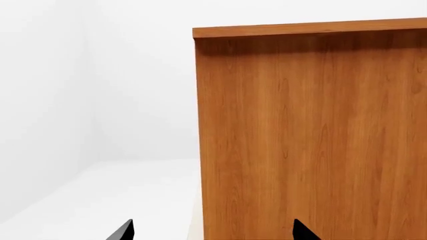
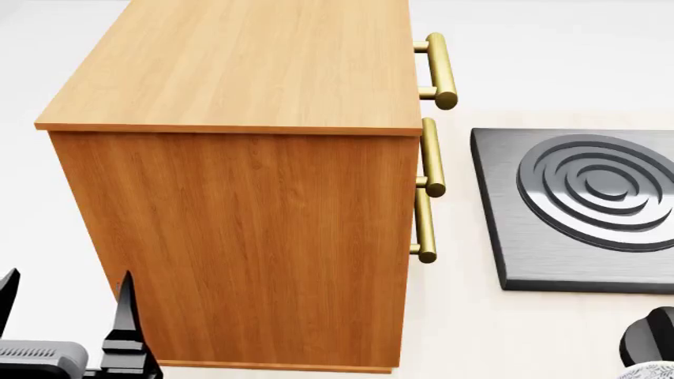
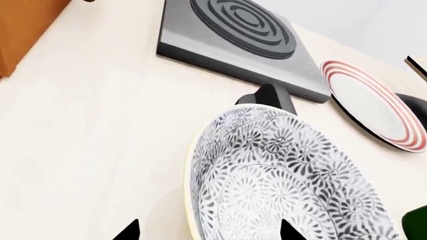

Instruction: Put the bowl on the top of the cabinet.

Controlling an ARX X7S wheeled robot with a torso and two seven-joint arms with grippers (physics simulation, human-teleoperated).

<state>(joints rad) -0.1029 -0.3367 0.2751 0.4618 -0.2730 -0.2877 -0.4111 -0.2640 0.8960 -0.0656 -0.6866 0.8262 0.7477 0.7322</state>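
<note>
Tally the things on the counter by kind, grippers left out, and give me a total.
Cabinet: 1
Patterned bowl: 1
Red-ringed plate: 1
Grey hotplate slab: 1
Total: 4
A dark green thing shows at the edge of the right wrist view, too little to name, so it is not counted.

Plain white walls (image 1: pixel 73 75) meet in a corner ahead of me, over a white floor (image 1: pixel 120 195). The pale cream counter (image 3: pixel 87 130) carries a grey square hob plate (image 2: pixel 574 209) with concentric rings. Lighting even, soft shadows.
</note>
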